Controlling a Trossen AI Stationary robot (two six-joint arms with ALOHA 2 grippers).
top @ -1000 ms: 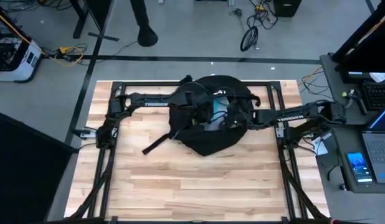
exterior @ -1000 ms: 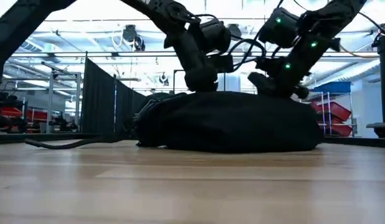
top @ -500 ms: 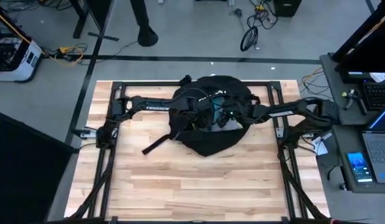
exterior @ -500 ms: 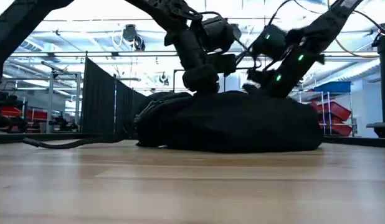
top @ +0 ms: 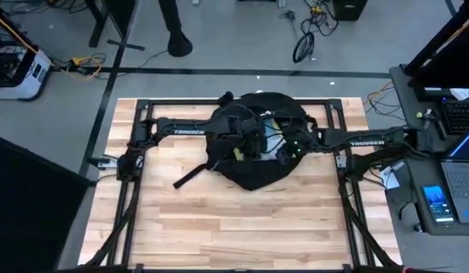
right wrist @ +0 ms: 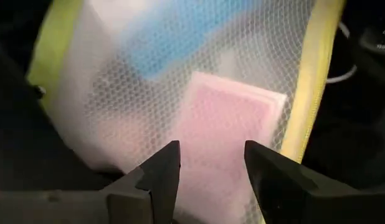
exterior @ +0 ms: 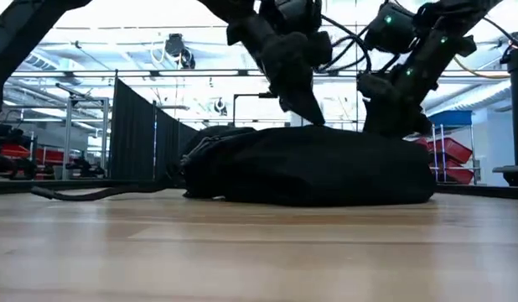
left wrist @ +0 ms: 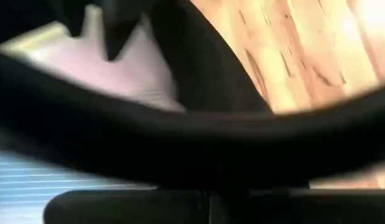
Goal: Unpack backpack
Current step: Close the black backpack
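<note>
On the counter [top: 219, 220] toward its far edge lies the backpack [top: 257, 171]. Both grippers sit over it: right gripper [right wrist: 208, 168], jaws parted above a mesh pouch [right wrist: 199, 93]; left gripper [top: 246, 144], jaws unreadable.

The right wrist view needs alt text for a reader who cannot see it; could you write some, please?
The right gripper, fingers open, hovers over a white mesh pouch with yellow edging, pink and blue items showing through it.

Bright, even overhead light; glaring ceiling in low view; left wrist view blurred, perhaps too close.
</note>
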